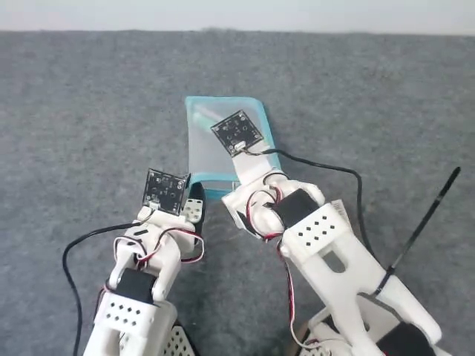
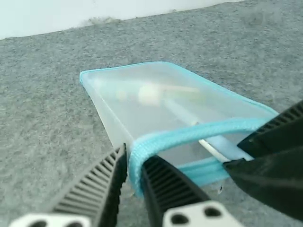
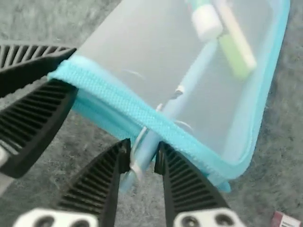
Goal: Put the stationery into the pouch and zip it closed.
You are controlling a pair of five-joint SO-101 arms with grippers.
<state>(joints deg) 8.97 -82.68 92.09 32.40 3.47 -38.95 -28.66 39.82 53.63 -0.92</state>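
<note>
A translucent pouch [image 1: 211,152] with a teal zipper edge [image 2: 189,135] lies flat mid-table, its mouth toward the arms. My left gripper [image 2: 134,176] is shut on the near corner of that zipper edge, seen in the high view [image 1: 195,209] at the pouch's left corner. My right gripper [image 3: 142,158] is shut on a light blue pen [image 3: 191,87] that pokes out of the mouth, with most of its length inside. A white-capped marker [image 3: 206,21] and a green item [image 3: 236,52] lie deeper in the pouch. The right arm's wrist [image 1: 239,133] hangs over the pouch.
Grey felt [image 1: 89,111] covers the table up to a white wall at the far edge. A black cable [image 1: 334,169] loops to the right of the pouch and a thin black strap [image 1: 430,215] sticks up by the right arm. A small red-and-white object [image 3: 284,220] lies near the pouch.
</note>
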